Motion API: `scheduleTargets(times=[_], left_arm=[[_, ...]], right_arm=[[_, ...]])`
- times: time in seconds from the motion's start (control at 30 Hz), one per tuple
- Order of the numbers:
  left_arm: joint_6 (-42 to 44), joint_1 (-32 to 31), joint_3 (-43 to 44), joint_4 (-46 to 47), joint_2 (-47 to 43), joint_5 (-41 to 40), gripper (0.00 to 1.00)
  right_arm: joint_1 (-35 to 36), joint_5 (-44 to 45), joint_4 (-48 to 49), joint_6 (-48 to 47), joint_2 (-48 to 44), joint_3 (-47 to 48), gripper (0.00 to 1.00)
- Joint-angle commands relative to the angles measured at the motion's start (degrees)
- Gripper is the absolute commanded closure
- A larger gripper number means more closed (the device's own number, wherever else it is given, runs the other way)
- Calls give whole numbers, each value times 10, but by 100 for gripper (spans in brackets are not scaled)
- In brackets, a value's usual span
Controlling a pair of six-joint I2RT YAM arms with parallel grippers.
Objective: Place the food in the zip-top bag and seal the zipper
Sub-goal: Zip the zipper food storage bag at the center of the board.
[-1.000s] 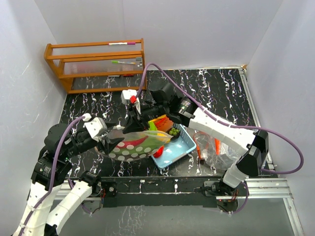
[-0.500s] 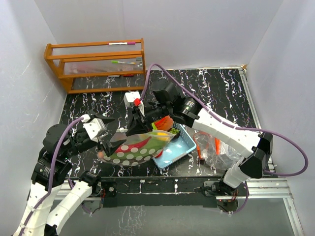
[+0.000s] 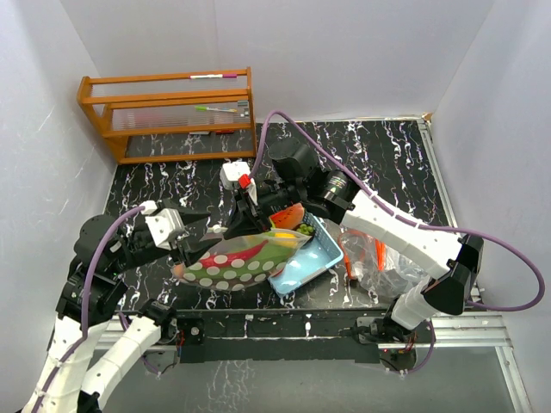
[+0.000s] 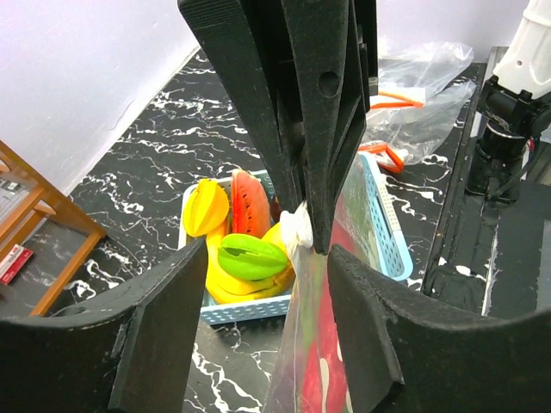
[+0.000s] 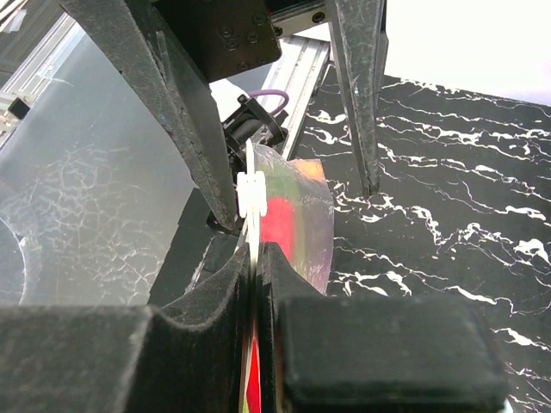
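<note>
Marbled table (image 3: 387, 155), bag (image 3: 232, 262) edge pinched, basket (image 3: 312, 256) beside

Left arm (image 3: 65, 340) and right arm (image 3: 396, 232): white shells, black joints, purple cable (image 3: 272, 114) looped along each, matt black fingers (image 4: 164, 344), small screws in wrist block.

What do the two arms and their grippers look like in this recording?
The left arm and right arm have white link covers, black joints and a trailing purple cable each. The left gripper and right gripper have two black fingers.
</note>
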Motion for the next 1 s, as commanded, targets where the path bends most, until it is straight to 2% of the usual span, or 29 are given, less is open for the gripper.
scheduleTargets(times=[0.0,0.2,0.23,0.27,0.3,0.6,0.7,0.77,0.97], left_arm=[[-3,0,-1,28,11,26,46],[-7,1,-7,29,18,40,58],[-6,-1,-7,30,17,39,63],[-7,0,-7,30,16,38,75],[-7,0,-7,30,16,35,81],[-15,0,-8,23,6,22,89],[-15,0,-11,23,7,28,93],[-15,0,-14,27,8,35,100],[6,0,6,-4,39,79,100]], right_arm=[[-4,-19,26,-10,-28,7,92],[-3,-18,26,-10,-28,8,92],[-3,-17,26,-10,-27,8,92],[-3,-16,25,-10,-28,8,92],[-3,-16,25,-10,-28,8,92],[-4,-11,27,-7,-28,6,92],[-3,-10,27,-8,-29,7,92],[-3,-10,27,-6,-28,7,92],[-4,-4,28,-3,-26,8,89]])
